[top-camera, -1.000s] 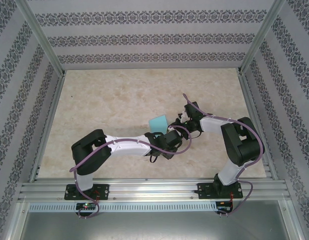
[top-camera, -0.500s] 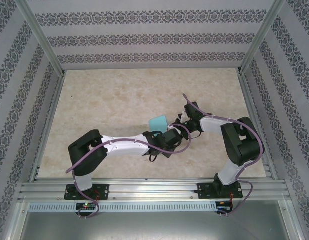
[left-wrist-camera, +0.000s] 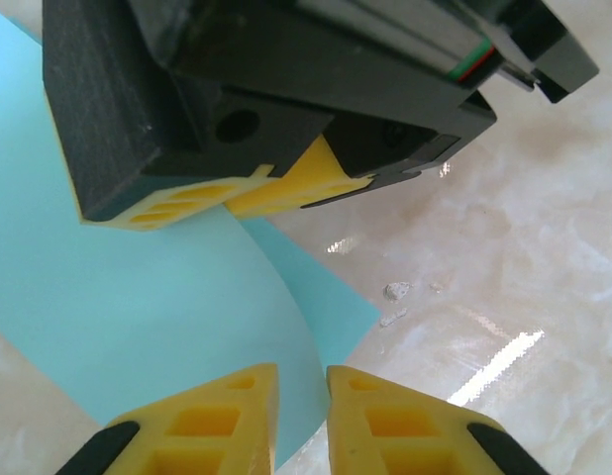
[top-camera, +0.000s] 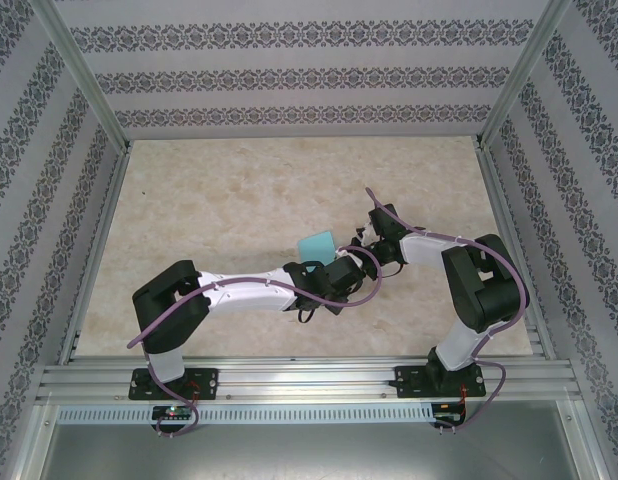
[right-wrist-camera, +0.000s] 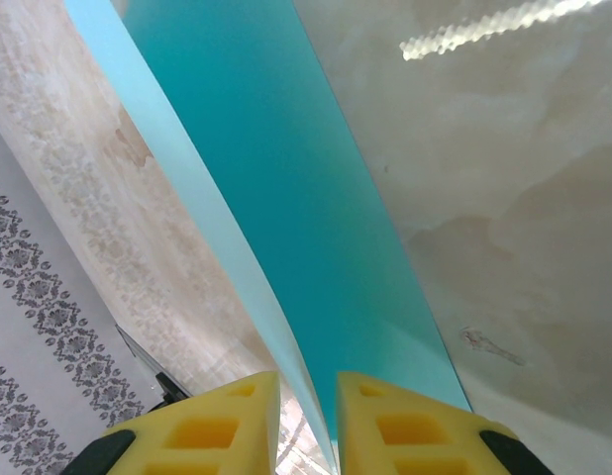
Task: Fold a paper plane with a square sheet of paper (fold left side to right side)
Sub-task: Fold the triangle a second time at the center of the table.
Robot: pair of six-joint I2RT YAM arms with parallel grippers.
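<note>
closure is the change: the left gripper (left-wrist-camera: 302,396), spread wider a second ago, now pinches the near edge of the square sheet of paper (left-wrist-camera: 138,317). the right gripper (right-wrist-camera: 306,401) stays part open around the edge of the sheet. it hangs curved between them above the table (top-camera: 209,200) at mid-table, seemingly ready for the left-to-right fold.

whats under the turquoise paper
Marble table top shows past the curled edge of the paper sheet, so likely the same beneath; that area itself is hidden by the sheet.

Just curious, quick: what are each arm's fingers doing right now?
Left gripper: fingers closed on the square sheet of paper.
Right gripper: part open around the edge of the same sheet.
</note>
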